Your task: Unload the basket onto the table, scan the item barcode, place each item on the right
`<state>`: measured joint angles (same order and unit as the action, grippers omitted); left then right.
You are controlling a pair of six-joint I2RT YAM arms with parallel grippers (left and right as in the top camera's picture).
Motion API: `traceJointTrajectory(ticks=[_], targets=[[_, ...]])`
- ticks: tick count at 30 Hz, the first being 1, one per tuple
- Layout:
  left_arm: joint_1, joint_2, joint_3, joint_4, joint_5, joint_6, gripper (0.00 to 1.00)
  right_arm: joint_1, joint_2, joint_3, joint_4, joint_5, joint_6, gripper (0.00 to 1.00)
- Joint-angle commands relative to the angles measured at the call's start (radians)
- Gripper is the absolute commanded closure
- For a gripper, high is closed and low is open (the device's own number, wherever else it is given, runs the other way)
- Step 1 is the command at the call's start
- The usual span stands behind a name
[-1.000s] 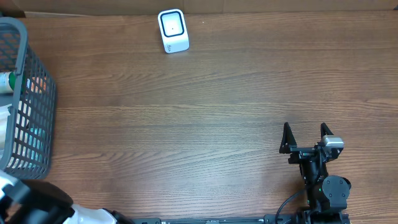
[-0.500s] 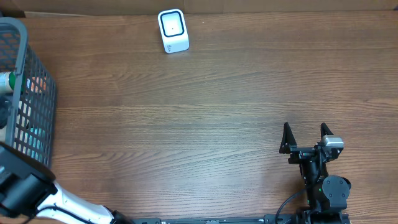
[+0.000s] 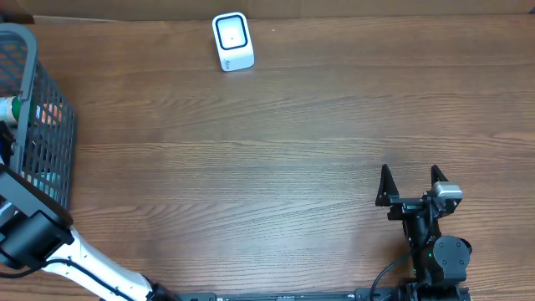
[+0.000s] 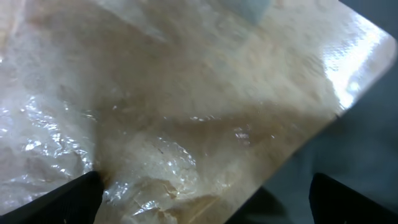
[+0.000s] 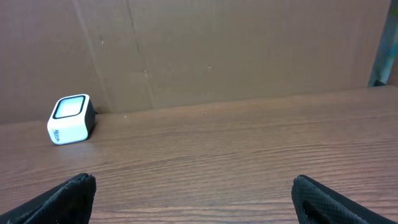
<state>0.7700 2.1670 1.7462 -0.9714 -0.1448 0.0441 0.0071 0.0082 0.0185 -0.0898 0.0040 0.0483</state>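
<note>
Nearest the robot, at 5 o'clock over the wooden tabletop (image 3: 251, 167), the right claw (image 3: 410, 173) is held up with its two black fingers spread wide and nothing between them, tips aimed at 12 o'clock. At 7 o'clock the left arm (image 3: 33, 238) rises from the near edge and reaches toward 11 o'clock into the grey mesh basket (image 3: 30, 58) at the 9 o'clock edge; from overhead its claw is hidden.

In the left wrist view the left claw (image 4: 211, 199) is wide apart, one dark tip in each lower corner, poised over the packet (image 4: 186, 112). The packet is a pale tan item in crinkled clear film, lying in the basket and filling most of that view. Whether the fingers touch it cannot be told. Its crimped, sealed end points to 2 o'clock in that view, and one straight edge slants from there down to 6 o'clock. The rest runs out of frame, so its long axis seems to lie from 8 to 2 o'clock.

Farthest out, at 12 o'clock, the white barcode scanner (image 3: 232, 42) stands apart from everything, dark-rimmed window up, long axis nearly 12 to 6. A cardboard wall (image 5: 249, 50) stands behind it.
</note>
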Motion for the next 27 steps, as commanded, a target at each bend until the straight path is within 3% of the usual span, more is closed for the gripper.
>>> traceJointTrajectory(ticks=[1,14,27], targets=[[0.005,0.037,-0.010,0.005,-0.051,0.000,0.00,-0.002,-0.005,-0.010,0.006,0.005,-0.005,0.00],[0.028,0.037,-0.010,0.036,-0.132,-0.032,0.00,-0.002,-0.005,-0.010,0.006,0.005,-0.005,0.01],[0.029,0.037,-0.019,0.124,-0.124,-0.028,0.10,-0.002,-0.005,-0.010,0.006,0.005,-0.005,0.00]])
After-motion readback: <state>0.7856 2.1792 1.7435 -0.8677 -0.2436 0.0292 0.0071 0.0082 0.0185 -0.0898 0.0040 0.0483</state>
